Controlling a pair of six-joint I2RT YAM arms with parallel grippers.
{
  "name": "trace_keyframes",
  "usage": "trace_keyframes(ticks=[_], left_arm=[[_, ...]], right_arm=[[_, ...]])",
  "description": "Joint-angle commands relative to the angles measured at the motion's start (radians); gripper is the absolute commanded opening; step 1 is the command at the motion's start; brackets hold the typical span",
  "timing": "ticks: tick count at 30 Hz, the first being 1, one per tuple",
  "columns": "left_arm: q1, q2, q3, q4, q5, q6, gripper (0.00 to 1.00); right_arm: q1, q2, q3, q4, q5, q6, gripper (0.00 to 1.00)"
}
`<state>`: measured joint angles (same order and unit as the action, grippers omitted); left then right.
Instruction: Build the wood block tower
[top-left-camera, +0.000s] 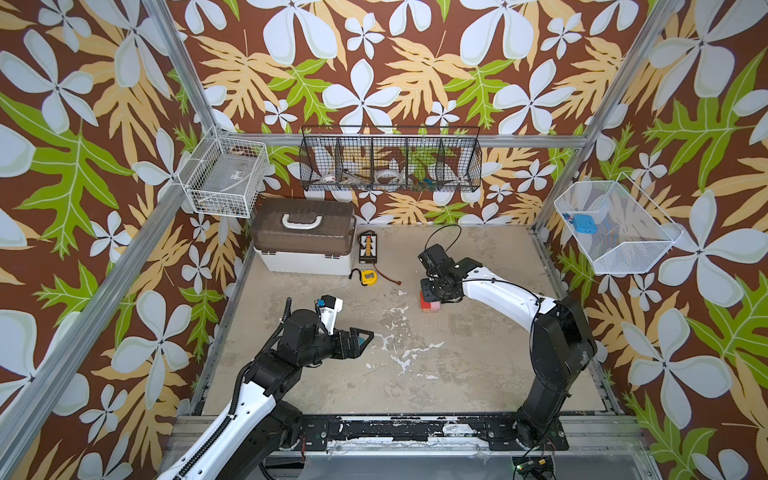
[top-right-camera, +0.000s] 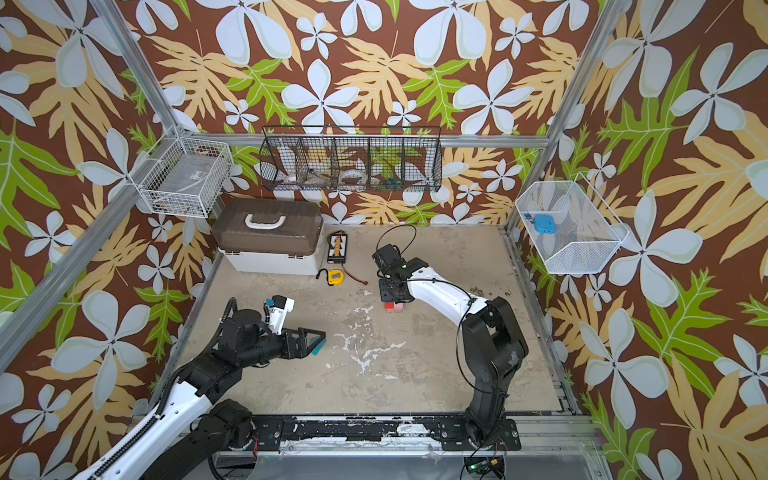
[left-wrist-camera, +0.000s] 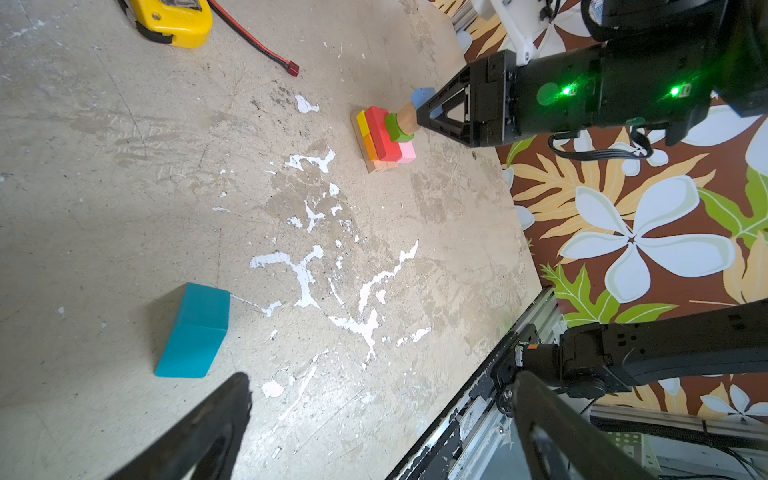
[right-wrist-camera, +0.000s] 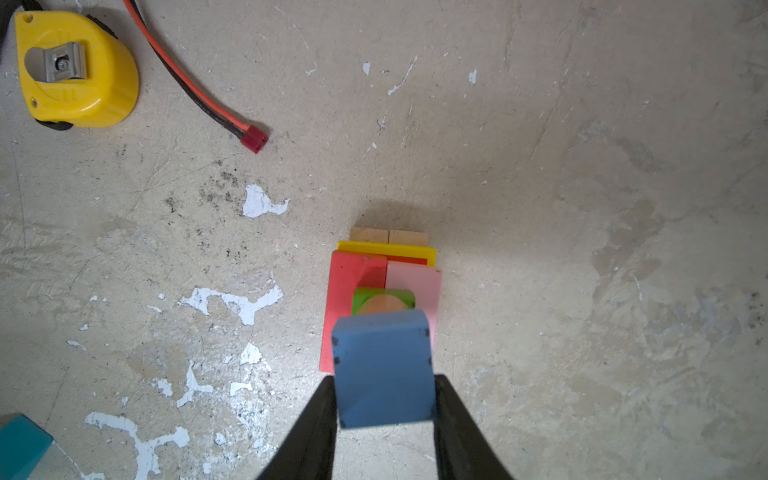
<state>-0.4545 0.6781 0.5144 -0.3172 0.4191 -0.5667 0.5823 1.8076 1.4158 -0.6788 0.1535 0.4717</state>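
Blue is the block (right-wrist-camera: 382, 365) clenched between the right jaws, which press on its two opposite sides. Directly under those jaws stands the tower (left-wrist-camera: 384, 139). Its plain wood base (right-wrist-camera: 388, 235) rests on the bench (left-wrist-camera: 124, 166), with a yellow block (left-wrist-camera: 362, 122) and an orange block (left-wrist-camera: 369, 147) on it. A long red block (left-wrist-camera: 380, 133) and a pink block (left-wrist-camera: 407, 153) lie side by side above them. On these sits a green block (left-wrist-camera: 395, 126), and an upright wooden cylinder (left-wrist-camera: 407, 116) stands on it. The blue block sits at the cylinder's upper end; whether the two touch cannot be told.

The left jaws are released, spread wide and empty, well above the bench and well apart from the tower. A teal block (left-wrist-camera: 193, 330) lies on the bench just ahead of one left fingertip, ungripped.

Beyond the right jaws and off to one side lie a yellow tape measure (right-wrist-camera: 75, 70) and a red-and-black cable (right-wrist-camera: 187, 83) ending in a red plug, both apart from the tower
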Motion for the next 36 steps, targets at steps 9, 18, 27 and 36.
trace_keyframes(ticks=[9,18,27,36], left_arm=[[0.0,-0.002,-0.002,0.022,0.003,0.01,1.0],[0.0,-0.002,-0.002,0.022,0.002,0.01,1.0],[0.0,-0.002,-0.002,0.023,0.002,0.01,1.0],[0.0,-0.003,-0.001,0.022,-0.007,0.008,1.0]], right_arm=[[0.001,-0.015,-0.005,0.004,-0.005,0.013,0.4],[0.001,-0.022,-0.01,0.008,-0.015,0.014,0.4],[0.001,-0.025,-0.012,0.004,-0.006,0.015,0.4],[0.026,-0.165,-0.059,0.026,0.1,0.035,0.47]])
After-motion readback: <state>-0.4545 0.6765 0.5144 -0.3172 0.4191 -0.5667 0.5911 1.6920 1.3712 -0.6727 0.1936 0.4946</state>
